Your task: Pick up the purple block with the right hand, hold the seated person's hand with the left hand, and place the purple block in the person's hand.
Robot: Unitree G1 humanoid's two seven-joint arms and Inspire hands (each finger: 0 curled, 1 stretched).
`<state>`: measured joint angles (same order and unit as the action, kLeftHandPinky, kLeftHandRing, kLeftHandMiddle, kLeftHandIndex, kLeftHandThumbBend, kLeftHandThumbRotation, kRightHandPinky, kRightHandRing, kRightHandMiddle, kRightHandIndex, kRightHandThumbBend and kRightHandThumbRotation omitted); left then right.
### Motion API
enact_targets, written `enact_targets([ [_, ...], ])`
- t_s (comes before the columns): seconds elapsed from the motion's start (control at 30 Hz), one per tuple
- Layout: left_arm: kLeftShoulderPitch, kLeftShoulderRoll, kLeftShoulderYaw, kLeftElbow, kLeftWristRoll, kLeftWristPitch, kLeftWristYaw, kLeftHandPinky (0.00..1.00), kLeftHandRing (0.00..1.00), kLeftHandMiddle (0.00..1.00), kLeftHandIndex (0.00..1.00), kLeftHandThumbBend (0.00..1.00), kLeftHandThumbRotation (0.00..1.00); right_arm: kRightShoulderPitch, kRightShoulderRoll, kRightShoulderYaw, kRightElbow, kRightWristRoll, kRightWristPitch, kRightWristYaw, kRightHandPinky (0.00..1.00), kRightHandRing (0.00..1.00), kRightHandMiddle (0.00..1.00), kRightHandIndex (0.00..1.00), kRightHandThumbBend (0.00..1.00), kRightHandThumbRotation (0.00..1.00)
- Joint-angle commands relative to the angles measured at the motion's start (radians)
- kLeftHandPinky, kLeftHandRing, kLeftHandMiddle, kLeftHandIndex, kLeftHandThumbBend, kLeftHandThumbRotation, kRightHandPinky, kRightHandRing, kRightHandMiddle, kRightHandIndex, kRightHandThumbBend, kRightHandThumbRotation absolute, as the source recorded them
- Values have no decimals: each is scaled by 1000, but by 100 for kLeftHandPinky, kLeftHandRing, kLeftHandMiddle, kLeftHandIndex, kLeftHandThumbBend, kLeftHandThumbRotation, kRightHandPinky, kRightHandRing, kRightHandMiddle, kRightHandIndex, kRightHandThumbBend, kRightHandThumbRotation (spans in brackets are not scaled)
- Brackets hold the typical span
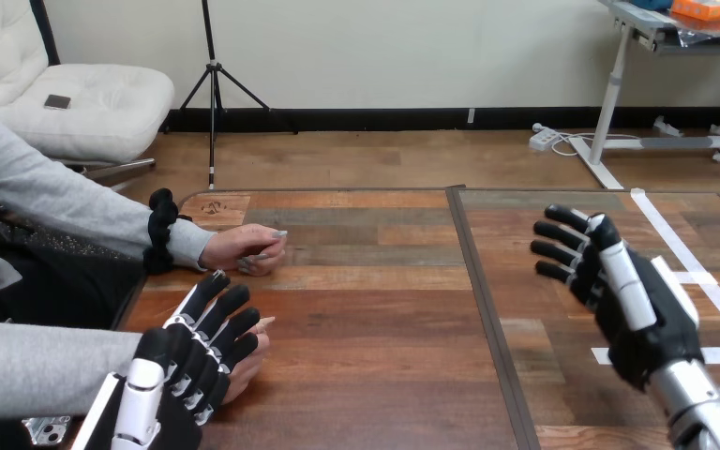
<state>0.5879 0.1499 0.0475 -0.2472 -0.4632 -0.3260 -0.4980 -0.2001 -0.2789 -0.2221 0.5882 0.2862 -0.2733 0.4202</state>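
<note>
Gently does it: the left hand (202, 352) is hovering with straight fingers over the person's nearer hand (251, 366), not curling round it, and should be closing softly. The right hand (619, 291) is hovering open and empty above the table (384, 309). Something pale (261, 256) is peeking from the person's farther hand (234, 246) (perhaps the purple block; I cannot tell).
</note>
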Motion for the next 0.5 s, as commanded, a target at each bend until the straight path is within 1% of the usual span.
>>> enact_targets([
  [0.0, -44, -14, 9, -40, 0, -19, 9, 91, 91, 92, 93, 58, 99, -177, -42, -23, 84, -24, -64, -18, 79, 81, 82, 81, 72, 79],
  [0.13, -47, -16, 10, -34, 1, -23, 10, 90, 91, 92, 93, 57, 99, -218, -57, -29, 138, -34, -72, -24, 77, 81, 82, 80, 70, 78],
  [0.3, -49, -12, 10, -31, -5, -19, 4, 90, 91, 92, 92, 57, 98, -269, -78, -36, 203, -56, -73, -54, 75, 80, 80, 79, 68, 77],
  [0.47, -52, -6, 11, -28, -10, -17, -5, 90, 91, 92, 92, 57, 96, -317, -100, -39, 261, -73, -71, -77, 74, 79, 79, 78, 68, 75],
])
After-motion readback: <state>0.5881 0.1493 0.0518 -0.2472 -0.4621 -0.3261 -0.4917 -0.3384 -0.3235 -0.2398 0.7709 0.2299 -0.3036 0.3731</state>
